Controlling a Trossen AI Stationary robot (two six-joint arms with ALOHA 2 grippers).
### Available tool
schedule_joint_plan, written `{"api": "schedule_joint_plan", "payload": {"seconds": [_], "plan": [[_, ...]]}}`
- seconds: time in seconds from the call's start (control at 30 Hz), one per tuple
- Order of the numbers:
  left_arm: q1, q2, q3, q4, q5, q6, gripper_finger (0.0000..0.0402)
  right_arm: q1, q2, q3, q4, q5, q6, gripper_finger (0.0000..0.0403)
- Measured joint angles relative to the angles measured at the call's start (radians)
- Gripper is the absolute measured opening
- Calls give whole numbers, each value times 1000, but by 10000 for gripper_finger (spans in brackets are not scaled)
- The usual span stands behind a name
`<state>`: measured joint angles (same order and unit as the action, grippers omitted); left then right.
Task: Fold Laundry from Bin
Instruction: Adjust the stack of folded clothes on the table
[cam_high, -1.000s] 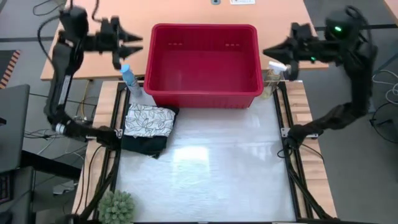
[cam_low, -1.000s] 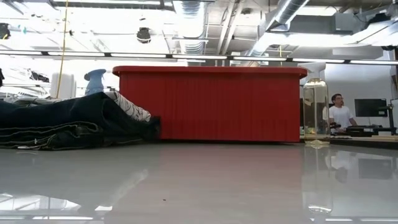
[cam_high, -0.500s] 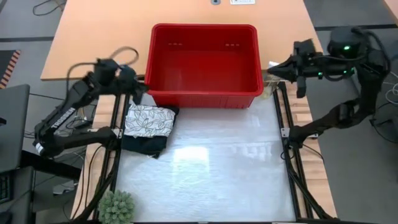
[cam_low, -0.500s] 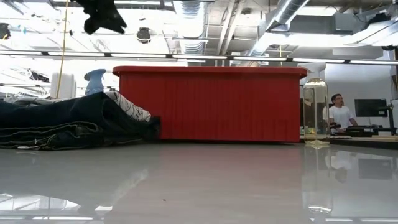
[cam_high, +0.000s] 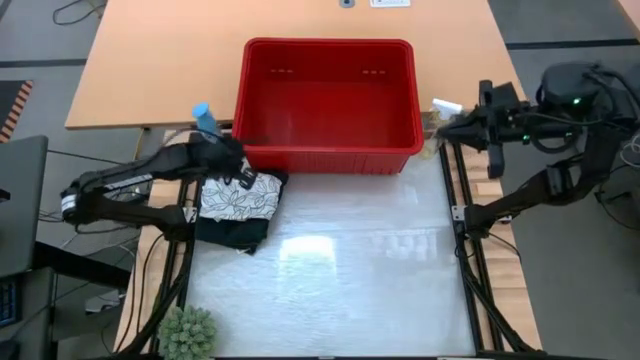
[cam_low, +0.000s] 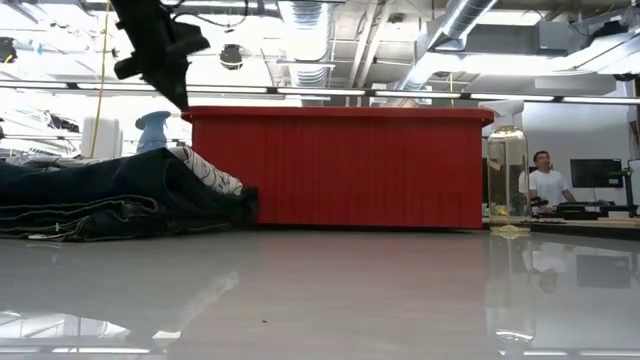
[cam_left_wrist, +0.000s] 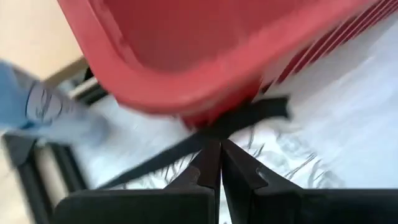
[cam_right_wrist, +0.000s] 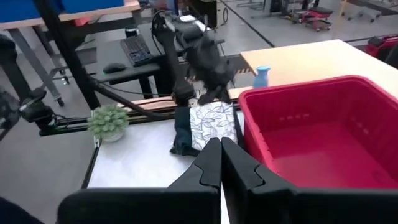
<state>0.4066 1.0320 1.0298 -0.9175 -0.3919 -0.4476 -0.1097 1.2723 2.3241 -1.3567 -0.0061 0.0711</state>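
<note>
Glossy white desk (cam_high: 350, 270) surface, viewed from above, left to right: my left gripper (cam_high: 237, 172), fingers pressed together and empty, hovers above the folded laundry (cam_high: 238, 200), a leaf-print cloth on dark trousers, just beside the bin's front left corner. Bin (cam_high: 328, 150): red, at the desk's far edge. My right gripper (cam_high: 447, 118), fingers together, empty, waits off the bin's right side

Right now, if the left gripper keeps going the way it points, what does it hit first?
Probably the red bin's near corner: the shut left gripper points at it, just above the leaf-print cloth. Depth is uncertain.
</note>
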Motion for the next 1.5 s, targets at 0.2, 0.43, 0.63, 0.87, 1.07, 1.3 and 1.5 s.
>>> {"api": "schedule_joint_plan", "payload": {"seconds": [0.2,0.43,0.63,0.87,1.07,1.3,1.5], "plan": [[-94,134,0,-130,-148,-178,0,11,-33,0,0,17,0,29],[-128,301,0,-246,-162,-322,0,11,-54,1,0,17,1,29],[-159,408,0,-267,-146,-379,0,11,-67,1,3,16,6,29],[-178,479,-24,-273,-117,-413,0,11,-70,1,3,14,33,29],[-219,480,-162,-172,-41,-501,0,11,-70,1,3,10,34,29],[-271,475,-268,-11,-2,-561,0,11,-70,1,3,10,35,29],[-296,475,-277,65,29,-545,0,11,-69,1,3,10,34,29]]}}
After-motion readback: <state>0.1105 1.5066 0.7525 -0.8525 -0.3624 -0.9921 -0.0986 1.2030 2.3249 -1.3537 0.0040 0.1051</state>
